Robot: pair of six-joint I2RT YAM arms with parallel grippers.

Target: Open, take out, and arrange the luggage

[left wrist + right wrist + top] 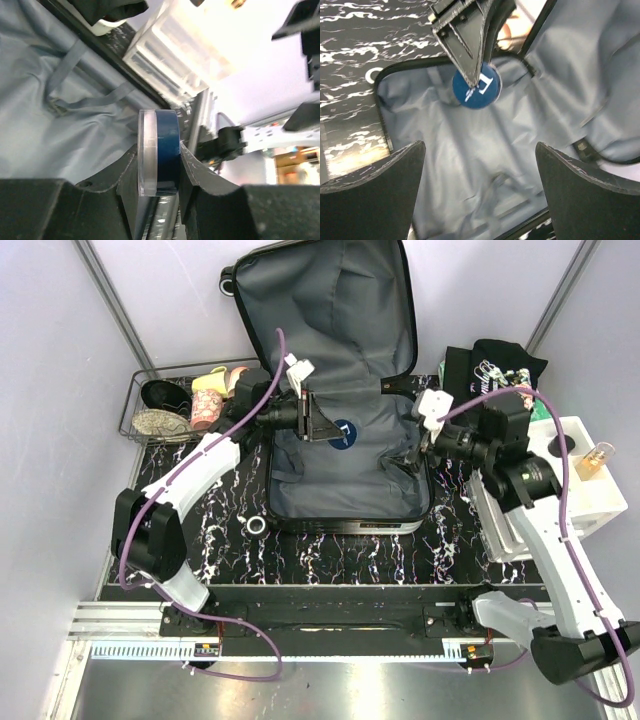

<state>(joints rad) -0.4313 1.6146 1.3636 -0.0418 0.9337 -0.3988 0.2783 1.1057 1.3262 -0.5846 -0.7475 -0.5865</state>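
The luggage point(345, 526) is laid open mid-table and unloading is judged under way: a blue disc point(167, 135) is pinched by the left gripper point(159, 172) above the lining point(350, 485), the right gripper point(480, 147) is spread empty, and a handover to it is needed.

Under the right gripper point(480, 146) the luggage lining point(350, 485) lies bare. Just ahead, the left gripper point(159, 152) with its blue disc point(479, 89) blocks passage; the upright lid point(335, 310) stands beyond.
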